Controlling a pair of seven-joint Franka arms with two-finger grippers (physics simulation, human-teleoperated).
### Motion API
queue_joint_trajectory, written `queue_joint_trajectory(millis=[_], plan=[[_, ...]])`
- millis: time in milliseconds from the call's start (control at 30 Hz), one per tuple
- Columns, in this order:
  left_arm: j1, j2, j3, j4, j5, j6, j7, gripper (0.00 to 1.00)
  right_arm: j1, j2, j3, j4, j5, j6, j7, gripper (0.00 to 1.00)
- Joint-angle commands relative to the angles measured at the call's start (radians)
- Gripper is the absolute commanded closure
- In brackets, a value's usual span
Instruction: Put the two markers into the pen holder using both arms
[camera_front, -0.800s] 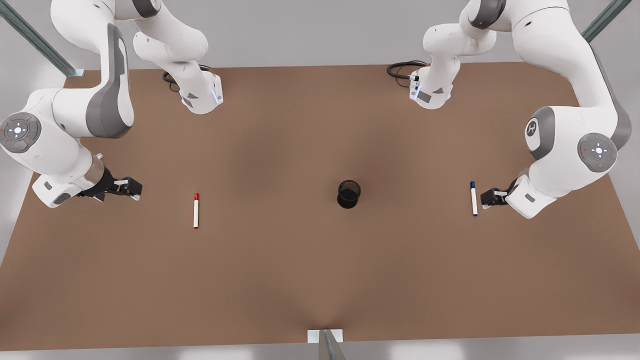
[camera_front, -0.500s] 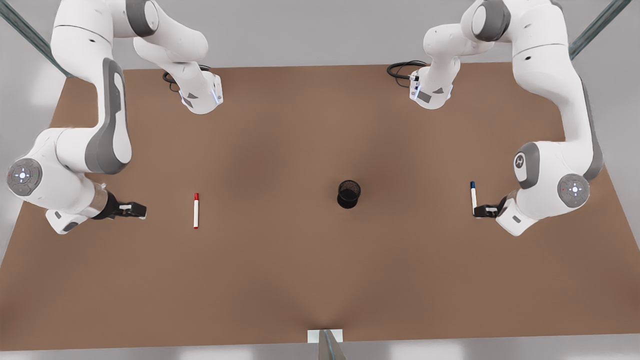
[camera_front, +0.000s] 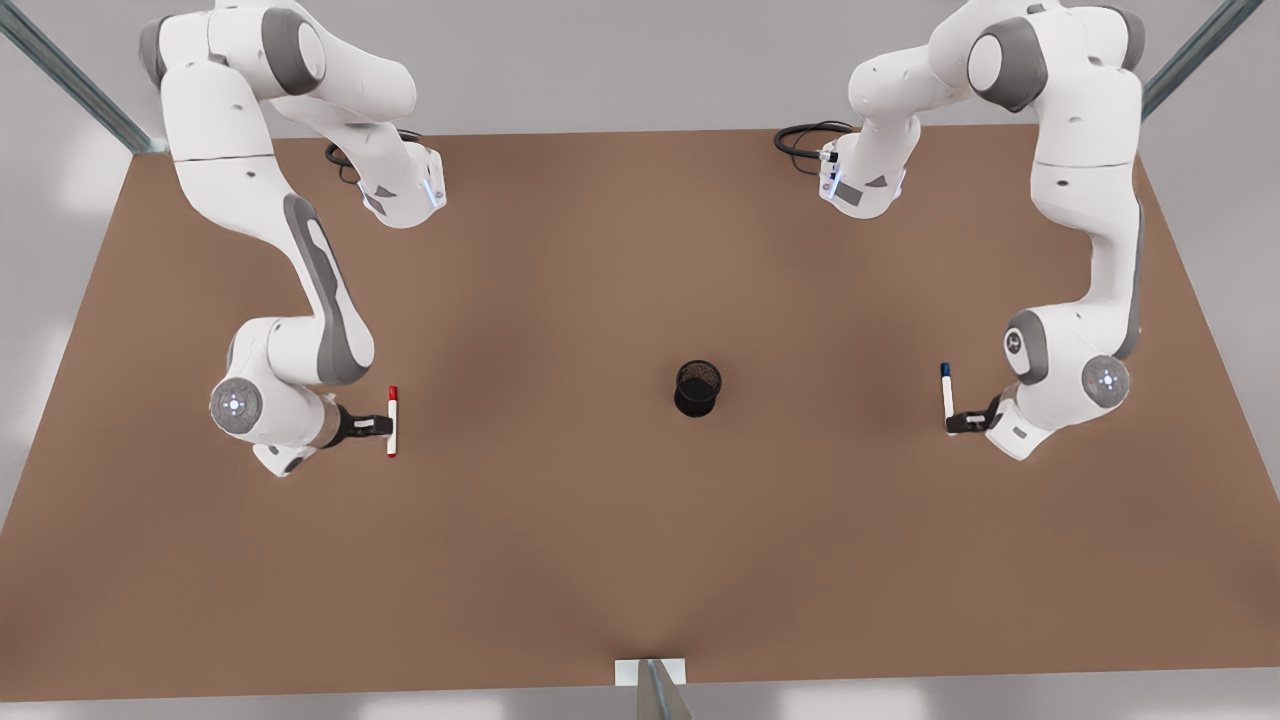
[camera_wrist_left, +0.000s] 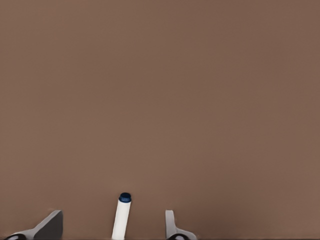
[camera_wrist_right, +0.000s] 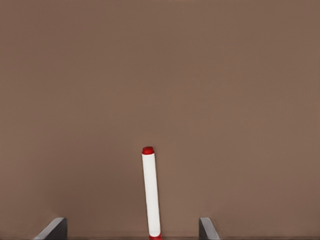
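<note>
We are logging the brown desk (camera_front: 560, 560) carrying everything. Two white arms are reaching down over it.

The right end effector (camera_front: 385, 427), on the front view's left, is sitting at the red-capped marker (camera_front: 392, 422), which is lying flat on the desk. In the right wrist view its fingers (camera_wrist_right: 52, 229) are standing spread, one each side of the barrel (camera_wrist_right: 150, 192), not touching it.

The left end effector (camera_front: 955, 424), on the front view's right, is sitting at the lower end of the blue-capped marker (camera_front: 946, 397), also flat on the desk. In the left wrist view its fingers (camera_wrist_left: 47, 226) are open around the barrel (camera_wrist_left: 121, 217).

The pen holder (camera_front: 698, 388) is standing upright between the two markers, well apart from both.
</note>
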Motion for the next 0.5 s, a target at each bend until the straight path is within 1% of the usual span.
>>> queue_joint_trajectory(millis=[0, 100, 133, 167, 200, 233, 300, 333, 400, 433, 467], plan=[[0.001, -0.002, 0.001, -0.060, 0.002, 0.205, 0.133, 0.00, 0.001, -0.005, 0.000, -0.031, 0.002, 0.160, -0.013, 0.01], [0.001, -0.009, 0.003, -0.114, 0.006, 0.230, 0.135, 0.01, 0.013, 0.023, 0.000, -0.018, 0.000, 0.180, -0.012, 0.00], [0.001, -0.010, 0.003, -0.123, 0.007, 0.230, 0.135, 0.03, 0.011, 0.033, 0.000, -0.018, -0.001, 0.192, -0.012, 0.00], [0.001, -0.019, 0.004, -0.134, 0.009, 0.230, 0.136, 0.09, 0.011, 0.041, 0.002, -0.018, -0.001, 0.194, -0.012, 0.00], [0.001, -0.021, 0.010, -0.140, 0.035, 0.230, 0.135, 0.17, 0.011, 0.047, 0.000, -0.018, -0.001, 0.194, -0.012, 0.00], [0.001, -0.022, 0.018, -0.149, 0.058, 0.230, 0.135, 0.21, 0.011, 0.062, 0.000, -0.013, -0.001, 0.198, -0.012, 0.00], [0.002, -0.030, 0.018, -0.172, 0.058, 0.230, 0.133, 0.23, 0.010, 0.095, 0.000, -0.011, -0.003, 0.215, -0.012, 0.00], [0.002, -0.030, 0.020, -0.177, 0.058, 0.230, 0.133, 0.26, 0.010, 0.098, 0.000, -0.013, -0.003, 0.223, -0.013, 0.00], [0.002, -0.030, 0.021, -0.184, 0.058, 0.230, 0.127, 0.34, 0.011, 0.113, 0.000, -0.016, -0.003, 0.224, -0.013, 0.00], [0.002, -0.032, 0.020, -0.188, 0.058, 0.230, 0.124, 0.41, 0.011, 0.134, 0.000, -0.015, -0.003, 0.226, -0.012, 0.01], [0.002, -0.032, 0.020, -0.189, 0.056, 0.230, 0.123, 0.45, 0.011, 0.154, 0.000, -0.015, -0.003, 0.235, -0.012, 0.04]])
